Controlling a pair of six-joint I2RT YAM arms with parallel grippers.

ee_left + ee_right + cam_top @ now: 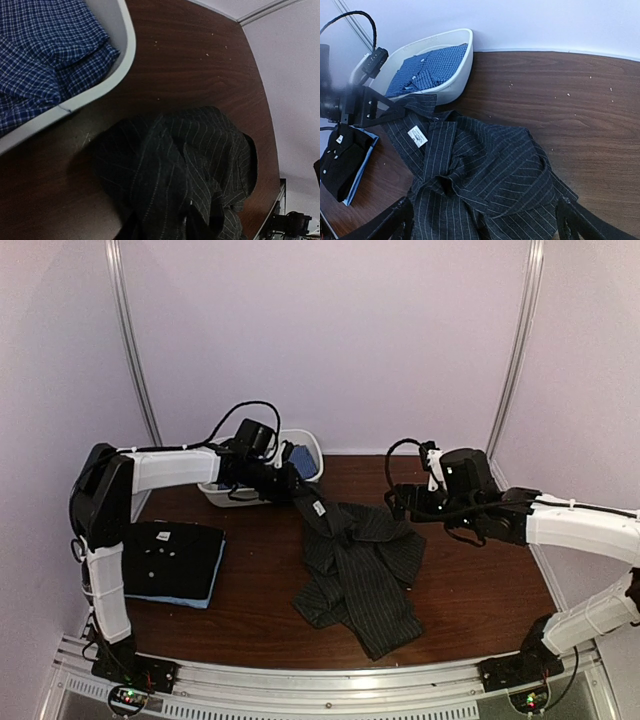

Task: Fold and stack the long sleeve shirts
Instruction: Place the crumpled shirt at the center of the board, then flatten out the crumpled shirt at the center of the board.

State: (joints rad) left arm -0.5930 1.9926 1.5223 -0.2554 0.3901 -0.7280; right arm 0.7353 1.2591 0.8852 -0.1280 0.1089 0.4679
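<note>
Right fingers wide above pinstriped shirt

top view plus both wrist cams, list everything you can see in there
pinstripe shirt: one, dark charcoal with pale stripes, crumpled mid-table
black shirt: one, black with white buttons, folded, on top of the stack at the left
light blue shirt: one, light blue, folded under the black shirt, only its edge shows
checked shirt: one, blue and white check, inside the tub
tub: one, white, back of the table, left of centre
table: one, dark brown wood, under everything
left gripper: one, black, at the pinstripe shirt's collar; open or shut unclear
right gripper: one, black, open, above the pinstripe shirt, holding nothing
</note>
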